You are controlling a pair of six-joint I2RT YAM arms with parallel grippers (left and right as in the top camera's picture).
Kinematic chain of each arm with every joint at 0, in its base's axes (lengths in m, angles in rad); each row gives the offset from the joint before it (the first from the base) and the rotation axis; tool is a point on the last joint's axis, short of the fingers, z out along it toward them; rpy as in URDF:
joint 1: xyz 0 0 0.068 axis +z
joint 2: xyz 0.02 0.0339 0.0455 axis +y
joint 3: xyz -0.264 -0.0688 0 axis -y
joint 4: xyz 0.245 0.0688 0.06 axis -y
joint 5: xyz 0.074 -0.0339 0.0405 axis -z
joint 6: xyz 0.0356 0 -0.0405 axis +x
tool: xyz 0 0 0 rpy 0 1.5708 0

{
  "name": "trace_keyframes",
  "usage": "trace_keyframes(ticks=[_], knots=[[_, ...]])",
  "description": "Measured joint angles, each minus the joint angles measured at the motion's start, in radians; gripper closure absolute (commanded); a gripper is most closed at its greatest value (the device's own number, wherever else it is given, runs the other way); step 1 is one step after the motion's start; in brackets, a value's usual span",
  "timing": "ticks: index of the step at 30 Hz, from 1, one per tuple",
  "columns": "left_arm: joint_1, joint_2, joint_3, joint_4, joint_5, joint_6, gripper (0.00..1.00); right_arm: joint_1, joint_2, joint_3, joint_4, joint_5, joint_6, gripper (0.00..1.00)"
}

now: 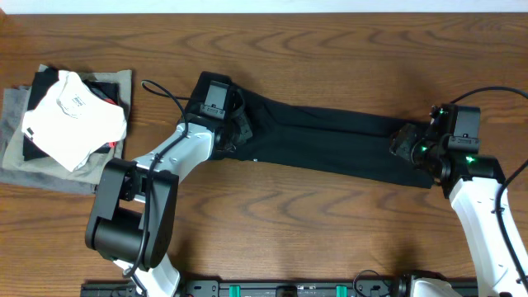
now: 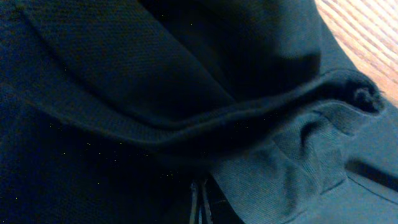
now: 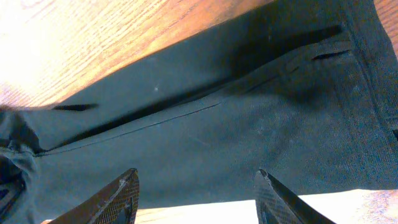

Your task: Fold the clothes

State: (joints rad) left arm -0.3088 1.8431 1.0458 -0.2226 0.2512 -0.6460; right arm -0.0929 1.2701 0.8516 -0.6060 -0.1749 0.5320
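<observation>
- the black t-shirt [image 1: 322, 136] lies on the wooden table [image 1: 330, 49], drawn out into a long narrow band that runs from centre-left down to the right side.
- the left gripper [image 1: 239, 128] sits on the left end of that band. its jaws are pressed fully together, and the cloth looks pinched between them.
- in the left wrist view dark fabric fills nearly the whole picture. thick folds and a hemmed edge bunch up close and run in toward the bottom middle, and only a corner of the table shows at the upper right. the fingers themselves are hard to pick out against the black.
- the right gripper [image 3: 196, 177] is at the opposite, right end of the band, with its jaws spread well apart.
- in the right wrist view its two fingertips [image 3: 127, 190] stand on either side of a flat stretch of shirt, just at the near edge of the cloth, with a bright strip of table below them. nothing is clamped between them, and i cannot tell whether the tips touch the fabric or hang just above it.
- a seam runs diagonally across the shirt in that view, and the cloth there lies smooth.
- at the far left of the table, well apart from the shirt, a white folded garment [image 1: 74, 115] rests on top of a grey-olive folded garment [image 1: 16, 157].
</observation>
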Motion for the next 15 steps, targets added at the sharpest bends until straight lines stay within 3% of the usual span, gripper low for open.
trace_keyframes(ticks=[7, 15], knots=[[0.043, 0.007, 0.0, 0.127, -0.016, 0.046, 0.94, 0.0, 0.0, 0.0, -0.008, 0.0, 0.0, 0.43], [0.119, 0.011, 0.0, 0.173, -0.02, 0.09, 0.94, 0.0, 0.0, 0.0, -0.019, 0.003, -0.002, 0.43]])
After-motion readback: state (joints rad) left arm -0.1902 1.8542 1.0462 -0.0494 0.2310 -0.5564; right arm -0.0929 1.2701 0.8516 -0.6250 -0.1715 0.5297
